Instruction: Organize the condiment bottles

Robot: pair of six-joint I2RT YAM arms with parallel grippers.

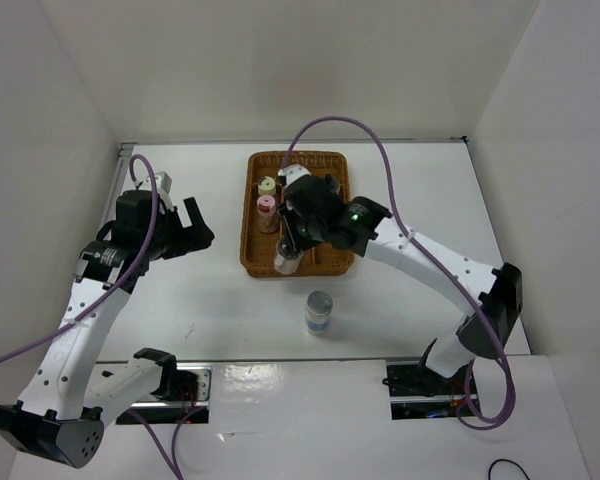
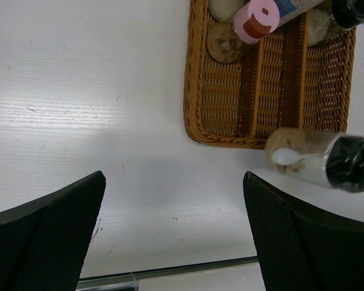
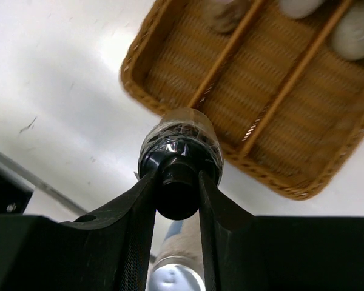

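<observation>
A wicker basket [image 1: 325, 262] holds a cream-capped bottle [image 1: 267, 185], a pink-capped bottle [image 1: 266, 205] and a white-capped bottle [image 1: 296, 175]. My right gripper [image 1: 292, 245] is shut on the cap of a black-capped bottle [image 1: 286, 262] at the basket's near-left corner; in the right wrist view its fingers [image 3: 139, 206] clamp that cap [image 3: 179, 182]. A pale grey bottle with a blue label [image 1: 320, 312] stands on the table in front of the basket. My left gripper [image 1: 195, 230] is open and empty, left of the basket. A second black cap [image 2: 352, 9] shows in the basket.
White walls enclose the table on three sides. The basket [image 2: 218, 91] has wooden dividers forming lengthwise compartments. The pink-capped bottle [image 2: 258, 18] and the held bottle [image 2: 318, 160] show in the left wrist view. A purple cable arcs over the basket's far right.
</observation>
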